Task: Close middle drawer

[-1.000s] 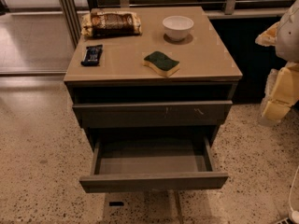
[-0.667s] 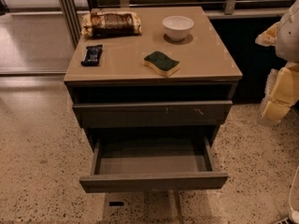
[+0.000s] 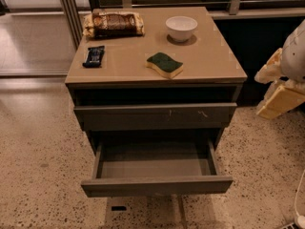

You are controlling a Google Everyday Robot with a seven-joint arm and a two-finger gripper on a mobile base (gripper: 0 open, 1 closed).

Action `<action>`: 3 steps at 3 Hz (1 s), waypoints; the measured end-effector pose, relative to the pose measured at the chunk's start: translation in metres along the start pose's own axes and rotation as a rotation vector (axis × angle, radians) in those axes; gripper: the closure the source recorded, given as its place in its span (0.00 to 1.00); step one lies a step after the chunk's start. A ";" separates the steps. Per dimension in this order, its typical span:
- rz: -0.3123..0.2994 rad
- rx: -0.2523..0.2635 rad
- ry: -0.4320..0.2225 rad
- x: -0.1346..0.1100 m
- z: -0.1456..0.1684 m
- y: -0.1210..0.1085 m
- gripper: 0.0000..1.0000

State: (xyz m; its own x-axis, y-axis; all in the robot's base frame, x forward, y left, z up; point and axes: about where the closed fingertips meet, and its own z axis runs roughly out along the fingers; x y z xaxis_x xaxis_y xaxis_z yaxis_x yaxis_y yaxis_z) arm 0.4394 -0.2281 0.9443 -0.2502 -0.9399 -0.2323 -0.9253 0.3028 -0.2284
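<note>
While the middle drawer is pulled well out beneath the scratched drawer front, its bare grey inside is exposed. The gripper is seen at the right edge, apart from the table. It is partly open and closing, with nothing seen held.
</note>
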 end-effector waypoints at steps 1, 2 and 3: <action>0.053 -0.063 -0.013 0.026 0.047 0.006 0.65; 0.056 -0.070 -0.012 0.027 0.052 0.007 0.96; 0.059 -0.083 -0.031 0.035 0.064 0.013 1.00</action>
State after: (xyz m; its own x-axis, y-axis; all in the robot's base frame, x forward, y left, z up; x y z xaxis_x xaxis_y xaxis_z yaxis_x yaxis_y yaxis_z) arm 0.4372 -0.2471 0.8725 -0.2977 -0.9150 -0.2724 -0.9297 0.3427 -0.1349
